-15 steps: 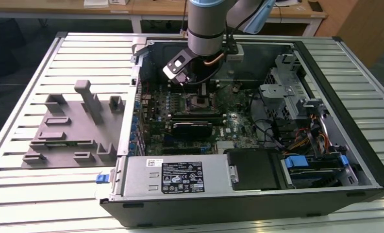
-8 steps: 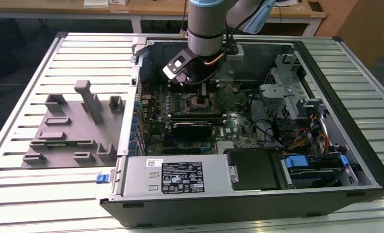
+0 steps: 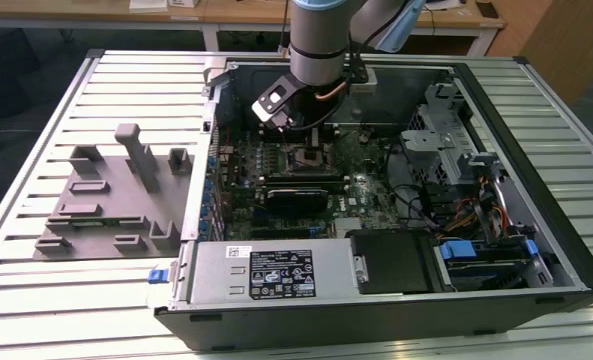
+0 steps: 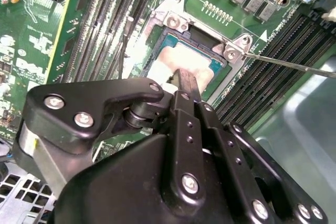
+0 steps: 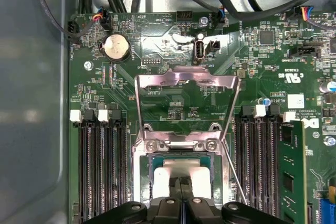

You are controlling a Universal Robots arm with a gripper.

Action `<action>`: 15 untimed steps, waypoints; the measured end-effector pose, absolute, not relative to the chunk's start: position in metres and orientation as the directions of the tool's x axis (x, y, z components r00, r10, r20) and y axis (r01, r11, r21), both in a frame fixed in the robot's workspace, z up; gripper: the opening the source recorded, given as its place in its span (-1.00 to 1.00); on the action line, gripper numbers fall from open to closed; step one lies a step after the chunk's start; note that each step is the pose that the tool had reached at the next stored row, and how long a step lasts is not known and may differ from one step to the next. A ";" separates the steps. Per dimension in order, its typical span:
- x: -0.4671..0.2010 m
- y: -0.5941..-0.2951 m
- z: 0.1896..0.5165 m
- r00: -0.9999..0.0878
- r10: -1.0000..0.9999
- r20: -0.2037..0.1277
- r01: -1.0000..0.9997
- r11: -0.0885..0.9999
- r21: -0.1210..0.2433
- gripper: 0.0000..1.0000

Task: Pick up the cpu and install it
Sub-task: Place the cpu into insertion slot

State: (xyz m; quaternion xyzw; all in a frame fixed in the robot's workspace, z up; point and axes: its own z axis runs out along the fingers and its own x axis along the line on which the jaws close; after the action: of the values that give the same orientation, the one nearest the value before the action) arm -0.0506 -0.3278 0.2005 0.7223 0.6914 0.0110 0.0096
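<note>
Just above the cpu (image 5: pixel 164 178) in the socket (image 5: pixel 181 140) hangs the hand (image 5: pixel 181 183).

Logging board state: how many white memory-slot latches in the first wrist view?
4: two white latches on one side of the socket, two on the other; the gripper may hide more.

A pale slatted table (image 3: pixel 561 112) was set before wooden desks (image 3: pixel 241 13); dark floor (image 3: pixel 21 82) was seen beneath them, and a wooden panel (image 3: pixel 566 37) nearby.
</note>
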 end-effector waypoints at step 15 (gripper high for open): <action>-0.051 -0.328 0.236 0.044 0.999 0.002 0.999 -0.044 0.031 -0.79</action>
State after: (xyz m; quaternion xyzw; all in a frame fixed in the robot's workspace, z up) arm -0.0507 -0.3278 0.2358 0.7223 0.6914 0.0115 0.0104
